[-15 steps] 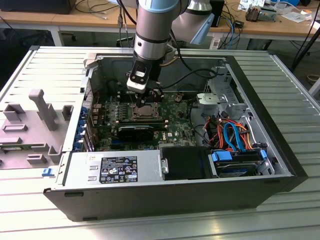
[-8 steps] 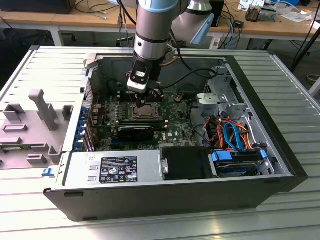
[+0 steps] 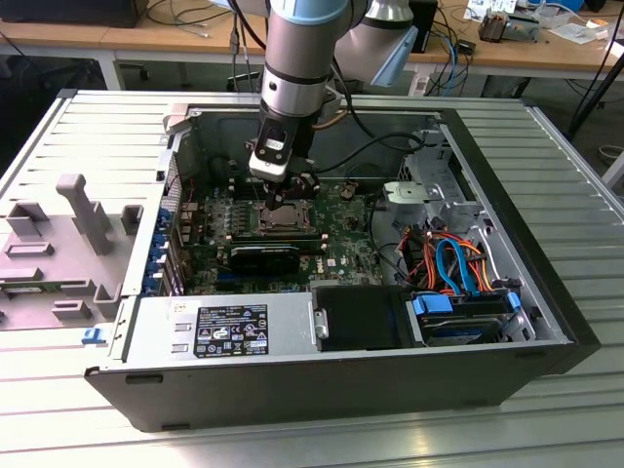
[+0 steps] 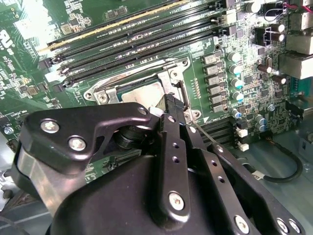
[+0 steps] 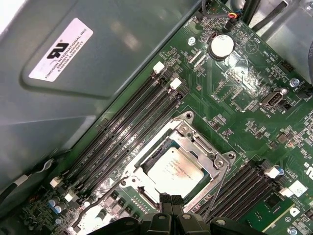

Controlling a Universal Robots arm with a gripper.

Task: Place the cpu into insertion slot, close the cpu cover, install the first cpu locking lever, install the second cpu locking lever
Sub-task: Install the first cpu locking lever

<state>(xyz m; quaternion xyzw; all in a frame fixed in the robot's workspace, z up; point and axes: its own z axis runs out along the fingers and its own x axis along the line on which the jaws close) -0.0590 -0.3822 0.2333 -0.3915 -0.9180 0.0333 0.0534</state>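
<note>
The gripper [image 5: 171, 199], jaws pressed together, is beside the cpu cover [image 5: 194, 140]; in the second wrist view it half hides the cpu [image 4: 142, 93].

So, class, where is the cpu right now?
In the first wrist view the cpu lies in the insertion slot, between two banks of memory slots, right by the tool.

Arm [image 3: 297, 49] upright, gripper [image 5: 171, 199] closed.
</note>
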